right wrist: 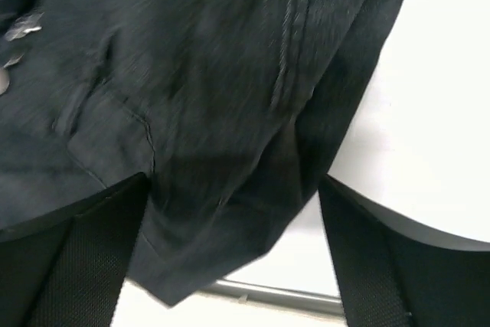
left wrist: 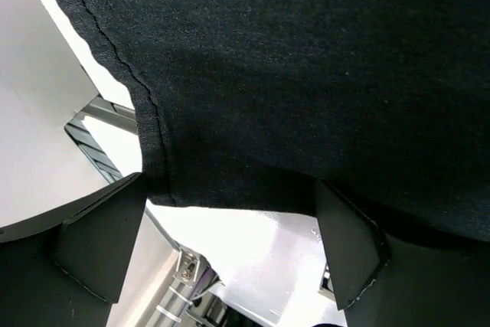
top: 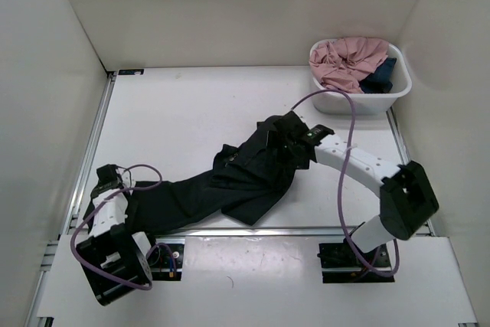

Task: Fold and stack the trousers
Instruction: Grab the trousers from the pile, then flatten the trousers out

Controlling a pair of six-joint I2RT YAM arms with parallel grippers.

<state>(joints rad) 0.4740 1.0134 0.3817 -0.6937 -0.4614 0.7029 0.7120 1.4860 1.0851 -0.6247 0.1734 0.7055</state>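
Note:
The black trousers (top: 230,181) lie crumpled and slanted on the white table, with a leg end at the near left and the waist part at the middle right. My left gripper (top: 109,176) is at the leg end. In the left wrist view it (left wrist: 230,250) is open, with the hemmed edge of the trousers (left wrist: 306,74) lying just beyond its fingertips. My right gripper (top: 295,143) is over the waist end. In the right wrist view it (right wrist: 230,266) is open, with a fold of the trousers (right wrist: 191,112) lying between its wide-spread fingers, and that view is blurred.
A white basket (top: 360,101) stands at the back right holding a pink garment (top: 348,59) and a small dark blue garment (top: 381,78). White walls close in the table on the left, back and right. A metal rail (top: 230,229) runs along the near edge.

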